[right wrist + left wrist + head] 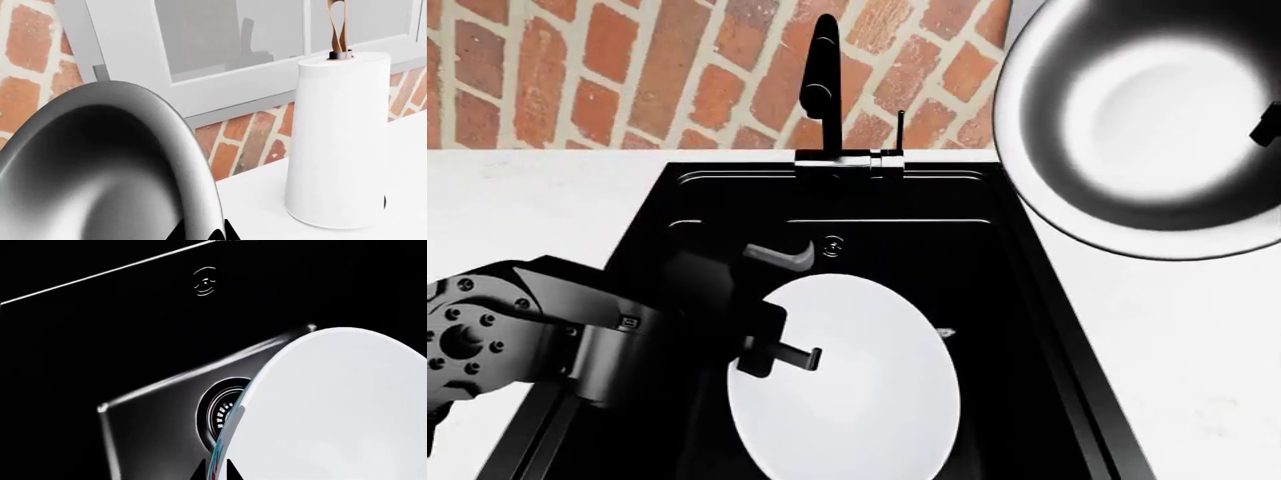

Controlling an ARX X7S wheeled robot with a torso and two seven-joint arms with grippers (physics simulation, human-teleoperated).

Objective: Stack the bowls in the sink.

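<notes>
The white bowl (847, 385) hangs tilted inside the sink (1014, 300). My left gripper (777, 350) is shut on its left rim. In the left wrist view the fingertips of the left gripper (215, 472) pinch the teal-and-pink rim of the white bowl (333, 410), above the round metal drain (220, 412). The silver-grey bowl (1148, 120) with its shiny interior is held high at the right, over the counter. My right gripper (1268, 125) shows only at that view's edge. In the right wrist view the right gripper (203, 232) is shut on the rim of the silver-grey bowl (100, 170).
A black faucet (821, 80) stands behind the sink against the brick wall (627, 70). White countertop (1188, 340) flanks the basin on both sides. A tall white paper-towel roll (337, 140) stands on the counter below a window.
</notes>
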